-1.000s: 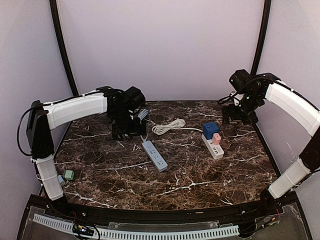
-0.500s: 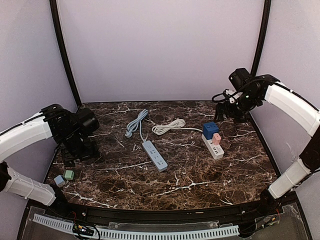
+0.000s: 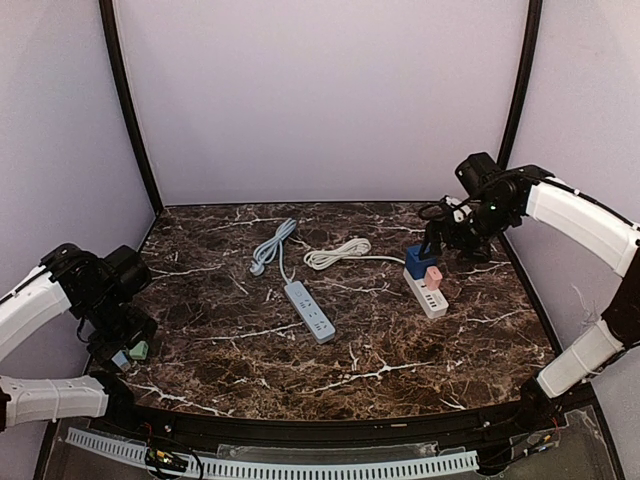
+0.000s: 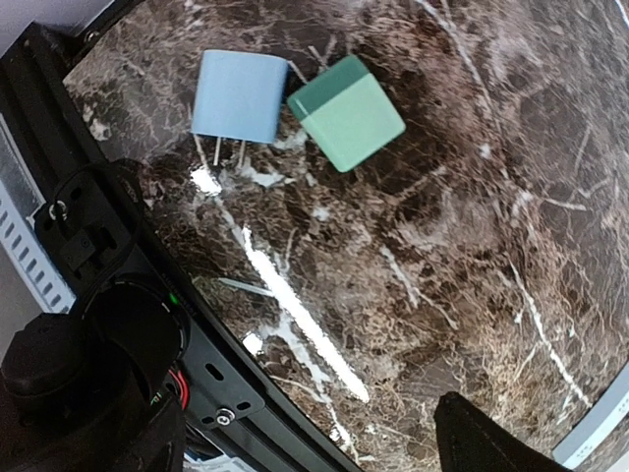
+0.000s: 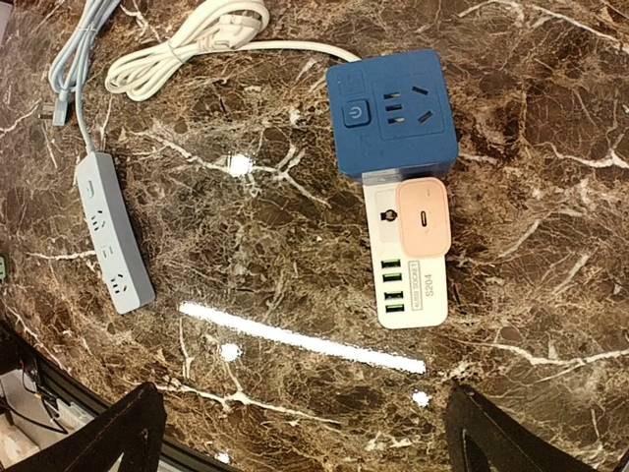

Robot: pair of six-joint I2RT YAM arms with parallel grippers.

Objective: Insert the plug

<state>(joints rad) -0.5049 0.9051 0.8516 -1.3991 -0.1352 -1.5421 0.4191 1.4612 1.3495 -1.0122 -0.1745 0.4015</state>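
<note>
Plug [image 4: 239, 95], pale blue, flat at the counter's [image 4: 472, 197] near-left corner touching a green cube [image 4: 346, 111], prongs toward the edge, just below the left gripper [image 3: 108, 340], spread wide and empty; right gripper [image 5: 305, 438], equally wide and empty, far off above the white strip [image 5: 413, 265].

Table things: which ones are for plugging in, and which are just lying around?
Probably for the job: light blue plug, green plug, grey power strip.
Lying about: white power strip, blue cube adapter, pink charger, coiled white cord.
</note>
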